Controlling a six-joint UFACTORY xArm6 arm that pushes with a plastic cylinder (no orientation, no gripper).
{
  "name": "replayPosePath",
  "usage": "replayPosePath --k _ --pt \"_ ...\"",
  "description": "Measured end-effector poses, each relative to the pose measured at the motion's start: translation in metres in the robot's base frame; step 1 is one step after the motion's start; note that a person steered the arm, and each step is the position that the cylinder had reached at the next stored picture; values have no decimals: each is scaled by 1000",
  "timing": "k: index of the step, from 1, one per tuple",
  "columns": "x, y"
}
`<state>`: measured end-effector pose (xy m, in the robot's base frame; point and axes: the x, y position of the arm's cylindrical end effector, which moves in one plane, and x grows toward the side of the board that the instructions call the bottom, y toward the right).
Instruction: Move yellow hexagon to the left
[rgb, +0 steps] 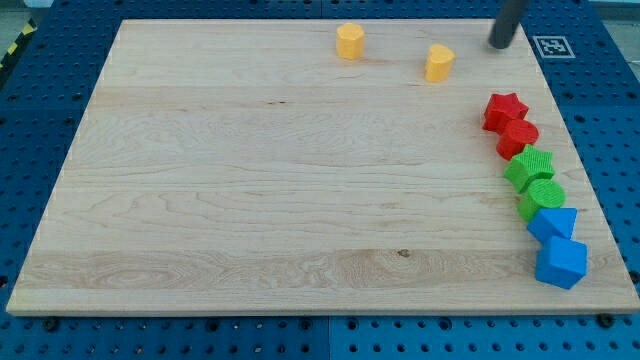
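Observation:
Two yellow blocks sit near the view's top edge of the wooden board (250, 180). The left one (350, 41) looks like a hexagonal prism. The right one (439, 62) has a rounded heart shape. My tip (499, 45) is at the view's top right. It is to the right of the right yellow block and slightly above it, with a gap between them. It touches no block.
A column of blocks runs down the board's right edge: red star (505, 108), red rounded block (518, 136), green star (529, 166), green cylinder (542, 196), blue wedge-like block (553, 222), blue cube (561, 262). A black-and-white marker (553, 45) lies off the board.

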<state>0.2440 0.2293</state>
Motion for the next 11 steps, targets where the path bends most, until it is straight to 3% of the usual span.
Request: replayPosePath --k 3,5,11 --pt "-1 -39" --pt "-15 -145" --pt "9 -163"
